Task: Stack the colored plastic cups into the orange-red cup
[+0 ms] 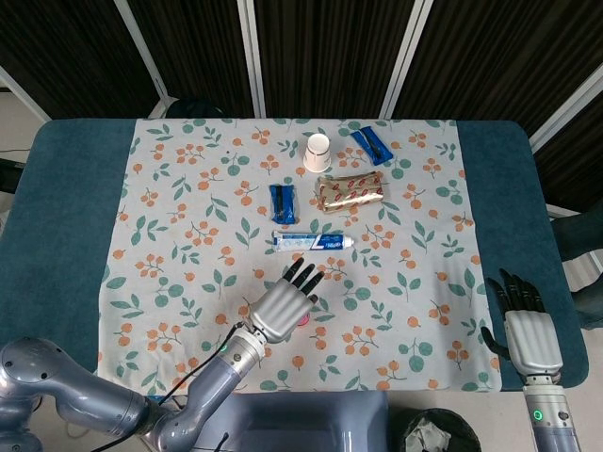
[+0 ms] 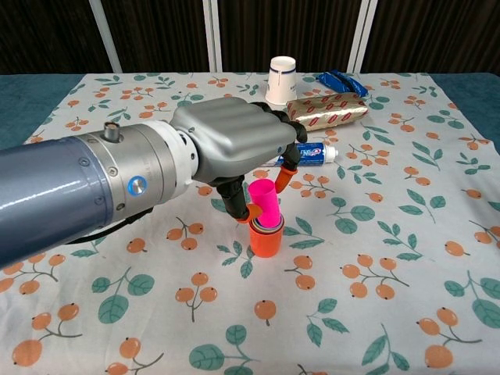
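My left hand (image 2: 234, 144) (image 1: 281, 309) pinches a pink cup (image 2: 266, 203) between thumb and a finger, its lower end tilted into the mouth of the orange-red cup (image 2: 266, 241). That orange-red cup stands mid-table with smaller cups nested inside; their rims barely show. In the head view the hand covers the stack, and only a sliver of pink cup (image 1: 303, 320) shows. My right hand (image 1: 528, 330) lies with fingers spread at the table's near right edge, holding nothing.
A toothpaste tube (image 2: 301, 154) lies just behind the stack. Farther back are a gold foil packet (image 2: 326, 109), a white paper cup (image 2: 282, 78), and blue snack bars (image 2: 341, 80) (image 1: 283, 202). The floral cloth (image 2: 391, 258) covers the table.
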Robot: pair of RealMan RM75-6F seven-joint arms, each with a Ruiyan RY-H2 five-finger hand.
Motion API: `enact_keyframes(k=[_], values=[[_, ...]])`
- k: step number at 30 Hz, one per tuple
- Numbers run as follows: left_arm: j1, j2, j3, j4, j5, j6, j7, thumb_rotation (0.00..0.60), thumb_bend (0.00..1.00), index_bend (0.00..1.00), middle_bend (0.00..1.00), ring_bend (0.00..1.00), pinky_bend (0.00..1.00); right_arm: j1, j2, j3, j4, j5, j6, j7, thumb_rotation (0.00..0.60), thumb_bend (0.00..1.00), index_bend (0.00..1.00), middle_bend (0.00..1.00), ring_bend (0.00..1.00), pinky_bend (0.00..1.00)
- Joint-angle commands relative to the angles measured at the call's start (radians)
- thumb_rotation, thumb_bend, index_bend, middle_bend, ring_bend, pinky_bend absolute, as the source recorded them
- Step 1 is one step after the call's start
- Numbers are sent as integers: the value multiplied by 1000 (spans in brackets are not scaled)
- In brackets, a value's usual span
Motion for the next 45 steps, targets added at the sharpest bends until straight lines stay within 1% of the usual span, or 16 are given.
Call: enact_keyframes(k=[1, 4, 6, 10, 14, 18, 21, 24, 28, 31, 33, 36, 38, 40, 43, 45], values=[[-4, -6, 4, 6, -7, 9, 12, 600, 339, 516, 69, 0, 19, -1, 0, 1, -1, 0, 1, 0, 600, 400, 116, 0, 17, 112], [-5, -9, 4, 8, -12, 12, 14, 600, 335, 502, 66, 0, 19, -1, -1, 1, -1, 2, -1, 0, 600, 400, 116, 0, 17, 112], [-7, -9, 6, 10, -17, 14, 21, 600, 309, 430, 44, 0, 19, -1, -2, 2, -1, 3, -2, -1, 600, 400, 116, 0, 16, 112], [-15, -3, 12, 3, -51, 24, 60, 600, 218, 186, 2, 0, 18, -2, -1, 3, -3, 5, -2, -3, 600, 401, 116, 0, 16, 112], [-15, 5, 8, -10, -60, 29, 57, 600, 191, 43, 0, 0, 18, -3, 0, 6, -3, 8, -1, -4, 600, 401, 116, 0, 17, 112], [-9, 22, 0, -20, -29, 41, 35, 600, 179, 9, 0, 0, 18, -3, -1, 5, -2, 9, -3, -7, 600, 400, 116, 0, 16, 111], [9, 48, 6, -29, 50, 84, 10, 600, 161, 8, 0, 0, 18, -2, -4, 5, 0, 11, -6, -10, 600, 400, 115, 0, 16, 112], [52, 85, 35, -23, 166, 144, -40, 600, 161, 18, 0, 0, 19, -1, -4, 4, 2, 8, -8, -13, 600, 400, 116, 0, 16, 112], [128, 161, 81, -12, 241, 220, -101, 600, 158, 25, 0, 0, 19, 4, 1, 0, 7, 4, -21, -9, 600, 400, 115, 0, 10, 112], [198, 235, 120, -3, 291, 258, -197, 600, 157, 25, 0, 0, 18, 8, 5, -2, 11, -1, -29, -1, 600, 401, 116, 0, 6, 112], [259, 281, 149, 7, 328, 292, -298, 600, 157, 24, 0, 0, 18, 10, 6, -3, 13, -11, -27, 3, 600, 402, 116, 0, 3, 112], [371, 350, 211, 52, 398, 349, -494, 600, 157, 23, 0, 0, 19, 13, 9, -6, 17, -30, -19, 5, 600, 401, 115, 0, 0, 112], [438, 379, 249, 104, 433, 377, -608, 600, 155, 22, 0, 0, 19, 16, 12, -10, 21, -48, -16, 10, 600, 401, 116, 0, 0, 112], [516, 398, 286, 180, 437, 392, -726, 600, 155, 22, 0, 0, 19, 21, 16, -18, 27, -74, -14, 30, 600, 401, 116, 0, 0, 112], [588, 406, 314, 286, 430, 370, -849, 600, 155, 22, 0, 0, 18, 27, 15, -30, 39, -106, -15, 65, 600, 401, 116, 0, 0, 112], [623, 408, 314, 339, 431, 358, -927, 600, 154, 22, 0, 0, 17, 30, 11, -36, 48, -122, -15, 79, 600, 401, 116, 0, 0, 112]])
